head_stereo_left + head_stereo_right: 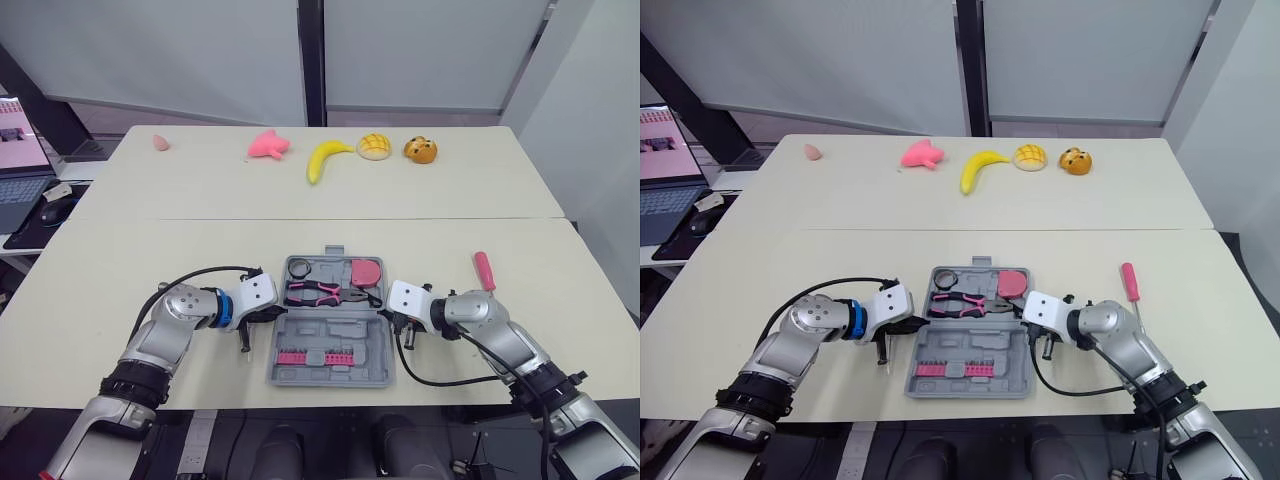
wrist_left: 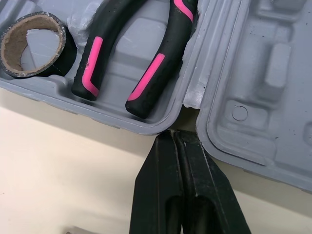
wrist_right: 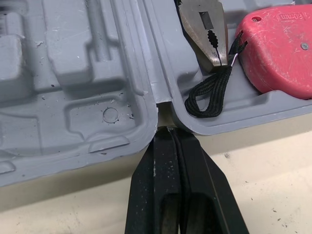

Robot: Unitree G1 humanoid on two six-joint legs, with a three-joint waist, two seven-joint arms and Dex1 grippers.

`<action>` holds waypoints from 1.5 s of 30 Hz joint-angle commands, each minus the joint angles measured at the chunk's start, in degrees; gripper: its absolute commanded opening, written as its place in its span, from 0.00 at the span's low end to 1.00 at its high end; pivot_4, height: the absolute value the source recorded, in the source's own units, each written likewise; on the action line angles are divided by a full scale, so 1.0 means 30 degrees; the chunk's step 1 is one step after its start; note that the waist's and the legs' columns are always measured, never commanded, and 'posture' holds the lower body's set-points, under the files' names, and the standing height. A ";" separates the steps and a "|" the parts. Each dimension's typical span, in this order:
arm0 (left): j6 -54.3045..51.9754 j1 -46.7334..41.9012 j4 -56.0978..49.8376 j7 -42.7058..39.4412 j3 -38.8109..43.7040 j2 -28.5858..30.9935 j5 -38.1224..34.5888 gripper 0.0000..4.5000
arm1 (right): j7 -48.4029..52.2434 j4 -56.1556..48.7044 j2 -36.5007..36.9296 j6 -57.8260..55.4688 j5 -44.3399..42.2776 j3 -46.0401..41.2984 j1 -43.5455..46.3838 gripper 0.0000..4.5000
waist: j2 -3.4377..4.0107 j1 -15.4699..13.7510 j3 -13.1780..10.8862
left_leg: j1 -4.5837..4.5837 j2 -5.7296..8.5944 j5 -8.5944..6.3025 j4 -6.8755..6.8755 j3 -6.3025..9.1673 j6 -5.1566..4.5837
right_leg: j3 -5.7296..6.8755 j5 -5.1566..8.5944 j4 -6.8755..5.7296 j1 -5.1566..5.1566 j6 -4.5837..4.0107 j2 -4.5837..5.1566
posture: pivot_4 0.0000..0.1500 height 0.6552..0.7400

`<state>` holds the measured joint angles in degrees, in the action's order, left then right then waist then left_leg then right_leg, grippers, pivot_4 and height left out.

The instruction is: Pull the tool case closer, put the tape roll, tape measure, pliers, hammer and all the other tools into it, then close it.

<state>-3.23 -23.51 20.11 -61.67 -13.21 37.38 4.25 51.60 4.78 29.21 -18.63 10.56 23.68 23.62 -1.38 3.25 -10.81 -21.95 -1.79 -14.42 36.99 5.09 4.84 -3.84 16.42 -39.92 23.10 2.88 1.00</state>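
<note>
The left gripper (image 2: 175, 139) has its fingers pressed together on nothing, with the tip at the hinge gap on the left side of the tool case (image 1: 330, 330). The case lies open near the front edge of the table (image 1: 120, 290), between both arms. Its far half holds the tape roll (image 1: 302, 268), the pliers (image 1: 318, 292) and the tape measure (image 1: 366, 272). The right gripper (image 3: 168, 134) is also clenched and empty, at the hinge gap on the right side. A screwdriver (image 1: 484, 270) lies outside, toward the table's right edge. Its long axis runs from far to near, and the right arm is clearly nearer to it.
</note>
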 commanded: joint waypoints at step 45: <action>-0.3871 0.7709 -0.2651 -0.2621 1.2138 0.6522 -0.8322 1.00 | 0.1412 -1.0140 0.6666 -0.3214 -0.6172 -1.1988 -0.8456 0.79 | 0.0002 0.0013 -0.0007 | -0.0038 -0.0005 -0.0004 -0.0030 -0.0021 -0.0001 | -0.0005 0.0018 0.0041 0.0029 0.0011 0.0014 | 1.00 0.83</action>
<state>-13.48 -1.96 11.80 -70.27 18.73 56.02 -18.65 54.78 -23.31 48.37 -29.87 -5.36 -7.57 -0.69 -1.37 3.29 -10.83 -22.06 -1.81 -14.44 36.89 5.01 4.84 -3.87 16.53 -39.79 23.19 2.99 1.05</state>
